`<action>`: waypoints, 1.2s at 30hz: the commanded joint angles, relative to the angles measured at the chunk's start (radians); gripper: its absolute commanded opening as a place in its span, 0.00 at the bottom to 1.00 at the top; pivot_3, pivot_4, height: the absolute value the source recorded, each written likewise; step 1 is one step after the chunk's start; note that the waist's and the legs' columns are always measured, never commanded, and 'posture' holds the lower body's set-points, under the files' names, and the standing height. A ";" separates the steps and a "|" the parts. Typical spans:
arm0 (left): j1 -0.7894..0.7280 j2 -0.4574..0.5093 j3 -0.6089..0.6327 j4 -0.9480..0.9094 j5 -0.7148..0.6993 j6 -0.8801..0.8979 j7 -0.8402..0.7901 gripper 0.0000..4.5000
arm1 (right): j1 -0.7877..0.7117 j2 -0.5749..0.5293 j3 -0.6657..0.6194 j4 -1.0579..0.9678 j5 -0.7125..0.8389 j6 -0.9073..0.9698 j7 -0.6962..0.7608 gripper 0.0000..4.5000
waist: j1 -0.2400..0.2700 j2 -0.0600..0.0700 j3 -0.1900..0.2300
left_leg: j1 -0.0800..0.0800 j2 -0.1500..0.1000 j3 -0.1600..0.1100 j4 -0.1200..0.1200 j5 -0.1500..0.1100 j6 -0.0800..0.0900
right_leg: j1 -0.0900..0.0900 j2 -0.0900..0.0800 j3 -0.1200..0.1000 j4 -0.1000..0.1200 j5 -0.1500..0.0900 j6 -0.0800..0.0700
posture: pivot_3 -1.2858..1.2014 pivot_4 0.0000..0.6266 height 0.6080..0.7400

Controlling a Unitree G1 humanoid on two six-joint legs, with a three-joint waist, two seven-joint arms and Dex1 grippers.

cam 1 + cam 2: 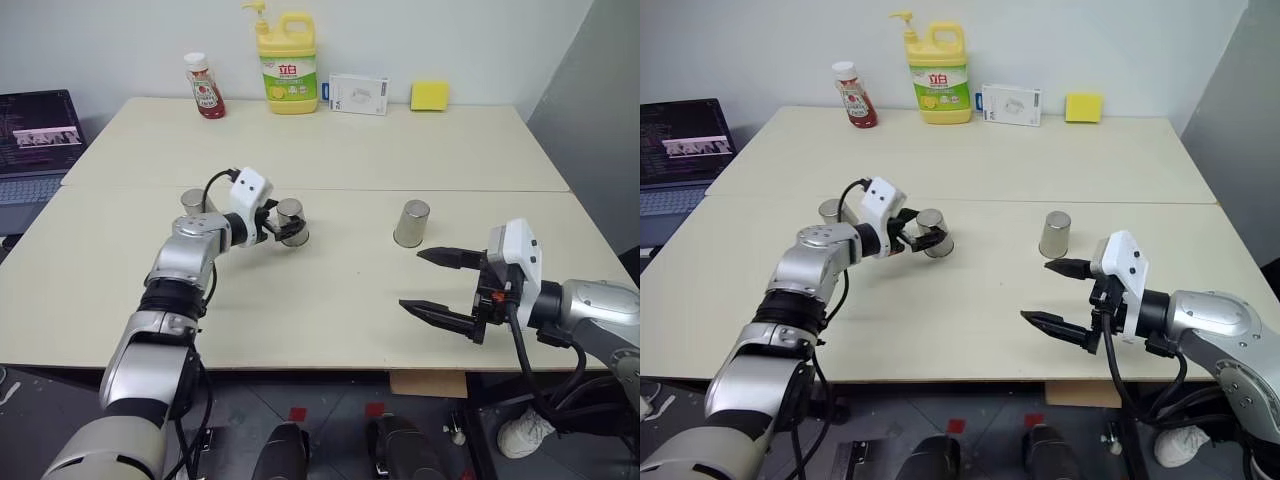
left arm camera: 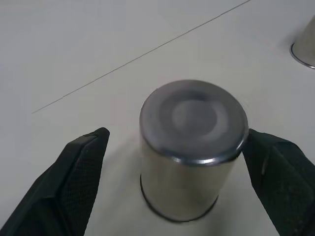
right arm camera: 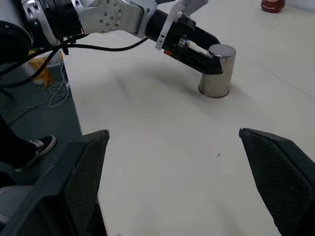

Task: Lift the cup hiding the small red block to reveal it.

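Three upturned silvery cups stand in a row on the table: a left one (image 1: 192, 201), a middle one (image 1: 292, 222) and a right one (image 1: 411, 223). My left gripper (image 1: 288, 229) is open, with a black finger on either side of the middle cup (image 2: 193, 147). One fingertip (image 2: 275, 169) is close by the cup's rim and the other (image 2: 78, 172) stands apart from it. My right gripper (image 1: 437, 285) hangs open over the table's near right edge, in front of the right cup, with nothing in it. The small red block is hidden.
Along the back wall stand a white-capped sauce bottle (image 1: 206, 87), a yellow dish-soap bottle (image 1: 288, 60), a white box (image 1: 358, 94) and a yellow sponge (image 1: 429, 95). A laptop (image 1: 35, 140) sits off the table's left side. A shoe (image 3: 42, 143) is on the floor.
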 commanded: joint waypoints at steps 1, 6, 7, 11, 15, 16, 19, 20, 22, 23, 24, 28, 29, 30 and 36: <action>-0.065 -0.031 0.008 0.090 0.029 -0.064 0.017 1.00 | -0.040 -0.003 0.007 -0.007 0.005 -0.005 -0.011 1.00 | -0.001 0.000 0.000 | 0.000 0.000 0.000 0.000 0.000 0.000 | 0.000 0.000 0.000 0.000 0.000 0.000 | 0.52 0.24 1.00; -0.092 -0.053 0.020 0.151 0.039 -0.093 0.012 0.78 | -0.098 0.019 0.002 0.018 0.039 0.015 -0.037 1.00 | -0.003 0.000 0.000 | 0.000 0.000 0.000 0.000 0.000 0.000 | 0.000 0.000 0.000 0.000 0.000 0.000 | 0.52 0.24 1.00; -0.095 -0.055 0.024 0.158 0.038 -0.096 0.010 0.74 | -0.107 0.021 0.001 0.022 0.043 0.018 -0.040 1.00 | -0.003 0.000 0.000 | 0.000 0.000 0.000 0.000 0.000 0.000 | 0.000 0.000 0.000 0.000 0.000 0.000 | 0.52 0.24 1.00; -0.101 -0.056 0.043 0.153 0.020 -0.096 0.007 0.60 | -0.115 0.023 0.007 0.031 0.040 0.017 -0.042 1.00 | -0.001 0.000 0.000 | -0.001 0.000 -0.001 0.000 0.000 0.000 | 0.000 0.000 0.000 0.000 0.000 0.000 | 0.52 0.24 1.00; -0.079 -0.038 0.062 0.057 0.009 -0.078 0.009 0.60 | -0.115 0.025 0.013 0.031 0.035 0.016 -0.044 1.00 | -0.001 0.000 0.000 | -0.001 0.000 -0.001 0.000 0.000 0.000 | 0.000 0.000 -0.001 0.000 0.000 0.000 | 0.52 0.24 1.00; -0.067 -0.027 0.070 0.008 0.010 -0.066 0.019 0.60 | -0.114 0.026 0.013 0.029 0.036 0.016 -0.044 1.00 | -0.001 0.000 0.000 | -0.001 0.000 -0.001 0.000 0.000 0.000 | 0.000 0.000 -0.001 0.000 0.000 0.000 | 0.52 0.24 1.00; -0.012 0.014 0.100 -0.164 0.014 -0.004 0.070 0.60 | -0.110 0.025 0.011 0.027 0.036 0.015 -0.045 1.00 | -0.004 0.000 0.000 | -0.001 0.000 -0.001 0.000 0.000 0.000 | -0.001 0.000 -0.001 0.000 0.000 0.000 | 0.52 0.24 1.00; 0.019 0.033 0.116 -0.228 0.017 0.036 0.097 0.60 | -0.108 0.026 0.012 0.030 0.033 0.012 -0.044 1.00 | -0.005 0.000 0.000 | -0.001 0.000 -0.001 -0.001 0.000 0.000 | -0.001 0.000 0.000 0.000 0.000 0.000 | 0.52 0.24 1.00; 0.070 0.058 0.139 -0.313 0.023 0.098 0.138 0.60 | -0.108 0.027 0.017 0.037 0.028 0.008 -0.041 1.00 | -0.008 0.000 0.000 | 0.000 0.001 -0.001 -0.001 0.000 0.000 | -0.001 0.000 0.000 0.001 0.000 0.000 | 0.52 0.24 1.00; 0.092 0.066 0.146 -0.345 0.025 0.122 0.154 0.60 | -0.107 0.028 0.019 0.040 0.025 0.005 -0.039 1.00 | -0.008 0.000 0.000 | 0.001 0.001 -0.001 -0.001 0.000 0.000 | -0.001 0.000 0.000 0.001 0.000 0.000 | 0.52 0.24 1.00; 0.107 0.070 0.154 -0.363 0.023 0.146 0.166 0.60 | -0.108 0.029 0.020 0.042 0.024 0.004 -0.037 1.00 | -0.007 0.000 0.000 | 0.001 0.001 -0.001 -0.001 0.000 0.000 | 0.000 0.000 0.000 0.001 0.000 0.000 | 0.52 0.24 1.00; 0.133 0.055 0.190 -0.344 0.014 0.171 0.233 0.60 | -0.131 0.035 0.037 0.062 0.014 -0.004 -0.025 1.00 | 0.003 0.000 0.000 | 0.001 0.001 -0.001 0.000 0.000 0.000 | 0.000 0.000 -0.001 0.001 0.000 0.000 | 0.52 0.24 1.00; 0.127 0.042 0.205 -0.330 0.001 0.175 0.249 0.60 | -0.137 0.035 0.040 0.067 0.012 -0.006 -0.022 1.00 | 0.004 0.000 0.000 | 0.000 0.000 -0.002 0.001 0.000 0.000 | 0.000 0.000 -0.001 0.001 0.000 0.000 | 0.52 0.24 1.00; 0.119 0.036 0.210 -0.315 -0.003 0.178 0.257 0.60 | -0.141 0.035 0.043 0.071 0.010 -0.007 -0.019 1.00 | 0.005 0.000 0.000 | 0.000 0.000 -0.002 0.002 0.000 0.000 | 0.000 -0.001 -0.002 0.001 0.001 0.001 | 0.52 0.24 1.00; 0.069 0.027 0.200 -0.182 0.023 0.132 0.277 0.60 | -0.151 0.029 0.048 0.082 0.005 -0.010 -0.009 1.00 | 0.002 -0.001 0.000 | -0.001 -0.001 -0.002 0.002 0.000 0.000 | 0.000 -0.002 -0.001 0.001 0.001 0.001 | 0.52 0.24 1.00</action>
